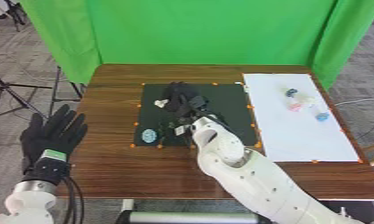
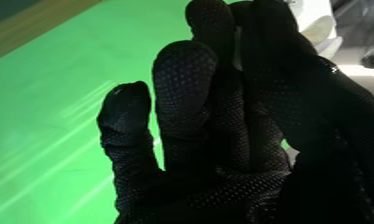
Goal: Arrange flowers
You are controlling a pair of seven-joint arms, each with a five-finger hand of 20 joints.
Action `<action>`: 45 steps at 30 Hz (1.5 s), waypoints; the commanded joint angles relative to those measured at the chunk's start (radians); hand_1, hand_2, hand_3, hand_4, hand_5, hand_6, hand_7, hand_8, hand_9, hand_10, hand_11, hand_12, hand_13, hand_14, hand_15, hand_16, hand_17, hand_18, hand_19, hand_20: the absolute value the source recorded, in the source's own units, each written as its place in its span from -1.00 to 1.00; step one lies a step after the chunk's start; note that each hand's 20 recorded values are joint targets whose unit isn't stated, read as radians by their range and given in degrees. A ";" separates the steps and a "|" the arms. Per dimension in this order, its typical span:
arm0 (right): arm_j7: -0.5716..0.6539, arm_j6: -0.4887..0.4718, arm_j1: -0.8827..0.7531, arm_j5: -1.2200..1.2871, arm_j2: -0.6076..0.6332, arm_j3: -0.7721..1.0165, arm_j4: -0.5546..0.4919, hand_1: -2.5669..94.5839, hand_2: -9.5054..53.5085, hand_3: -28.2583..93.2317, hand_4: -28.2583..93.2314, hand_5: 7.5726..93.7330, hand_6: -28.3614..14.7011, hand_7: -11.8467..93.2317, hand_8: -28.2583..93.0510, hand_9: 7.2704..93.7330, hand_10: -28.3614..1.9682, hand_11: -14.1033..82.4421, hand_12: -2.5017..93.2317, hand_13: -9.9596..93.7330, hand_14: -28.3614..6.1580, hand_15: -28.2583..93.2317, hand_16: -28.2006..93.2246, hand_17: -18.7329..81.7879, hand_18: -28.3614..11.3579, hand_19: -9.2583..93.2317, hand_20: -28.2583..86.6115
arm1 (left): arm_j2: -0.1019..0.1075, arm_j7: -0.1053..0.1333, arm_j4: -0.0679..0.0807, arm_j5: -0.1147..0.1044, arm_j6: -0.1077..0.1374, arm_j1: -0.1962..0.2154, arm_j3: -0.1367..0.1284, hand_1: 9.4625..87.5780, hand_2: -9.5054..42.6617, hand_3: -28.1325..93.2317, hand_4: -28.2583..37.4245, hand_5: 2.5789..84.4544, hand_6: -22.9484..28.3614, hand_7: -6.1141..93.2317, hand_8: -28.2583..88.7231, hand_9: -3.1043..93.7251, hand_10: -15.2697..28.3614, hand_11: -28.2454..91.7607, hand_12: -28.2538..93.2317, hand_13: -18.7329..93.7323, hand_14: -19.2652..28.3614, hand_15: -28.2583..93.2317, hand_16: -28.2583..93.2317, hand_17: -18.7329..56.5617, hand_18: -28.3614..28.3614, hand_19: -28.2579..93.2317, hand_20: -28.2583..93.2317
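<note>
In the head view, my right hand is over the upper part of the dark mat, against the white flower. A blue flower lies near the mat's lower left, with dark green leaves beside it. My left hand is off the table's left edge, fingers straight and spread. In the right wrist view, the thumb of my right hand is pressed toward the fingers, and white petals stick out beside it. The stem is hidden.
A white sheet covers the table's right side. On it lie a dark blue flower, a pink flower, a pale flower and a light blue flower. A green curtain hangs behind the brown table.
</note>
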 commanded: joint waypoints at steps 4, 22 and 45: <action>0.061 0.011 0.091 -0.033 -0.078 -0.064 0.145 0.24 -1.00 0.61 -1.00 0.50 0.39 -0.09 -0.56 0.76 0.37 -0.59 -0.24 0.55 0.34 0.35 0.19 0.10 -0.65 0.83 0.26 | 0.019 0.014 0.009 -0.005 -0.012 -0.024 0.027 -0.49 -0.35 0.65 -1.00 -0.14 0.18 -0.48 -0.69 -0.29 0.37 -0.17 -0.35 -0.26 0.39 0.05 -0.69 -0.56 0.33 -0.08 -0.42; 0.134 -0.196 0.050 -0.040 -0.087 -0.003 0.069 0.21 -1.00 0.63 -1.00 0.23 0.26 -0.28 -0.67 0.32 0.03 -0.39 -0.62 0.46 0.41 0.22 0.19 0.07 -0.66 0.80 0.20 | 0.012 0.015 0.003 -0.009 -0.011 -0.010 0.017 -0.49 -0.35 0.65 -1.00 -0.13 0.17 -0.49 -0.69 -0.29 0.36 -0.17 -0.35 -0.26 0.39 0.06 -0.69 -0.56 0.33 -0.08 -0.42; 0.177 -0.303 -0.262 0.110 0.195 0.455 -0.350 -0.37 -0.44 0.78 -0.93 -0.02 0.00 -0.47 -0.73 -0.03 -0.22 -0.49 -0.68 0.23 -0.25 0.46 -0.16 -0.05 -0.77 0.75 0.22 | -0.020 0.009 -0.014 0.001 -0.025 0.044 -0.037 -0.49 -0.34 0.65 -1.00 -0.13 0.18 -0.49 -0.69 -0.29 0.36 -0.17 -0.35 -0.26 0.40 0.06 -0.69 -0.56 0.33 -0.08 -0.42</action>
